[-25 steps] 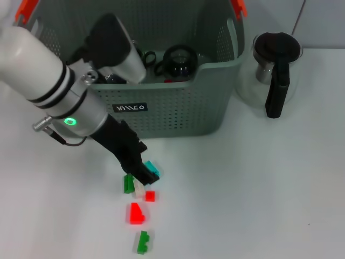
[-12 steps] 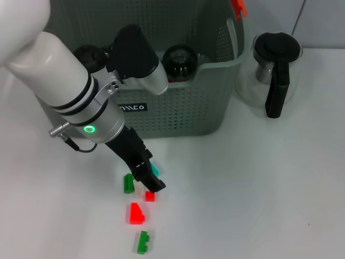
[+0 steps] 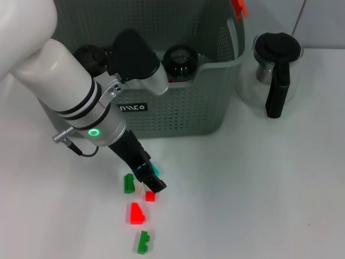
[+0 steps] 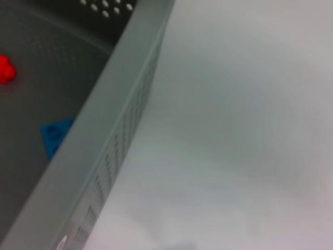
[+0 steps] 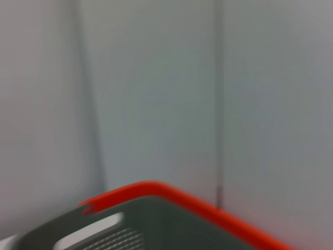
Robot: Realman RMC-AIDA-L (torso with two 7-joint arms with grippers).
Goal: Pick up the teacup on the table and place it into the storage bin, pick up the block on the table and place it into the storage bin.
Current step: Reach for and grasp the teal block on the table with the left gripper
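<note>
- White surface [image 3: 259, 183] carries the storage bin [image 3: 178, 108], with a glass coffee pot [image 3: 272, 73] just beside it.
- Left end effector [image 3: 150, 182] reaches down in front of the bin among scattered blocks [image 3: 136, 213]; whether it is open or closed I cannot tell.
- Teacup [image 3: 180, 60] sits inside the bin.
- Right end effector is out of sight.

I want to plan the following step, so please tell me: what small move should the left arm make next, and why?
Probably a slight further descent, then closing on one block. In the head view the left gripper is down among the scattered blocks, beside the small red block and the white block, in front of the storage bin. Whether anything is gripped yet cannot be told.
</note>
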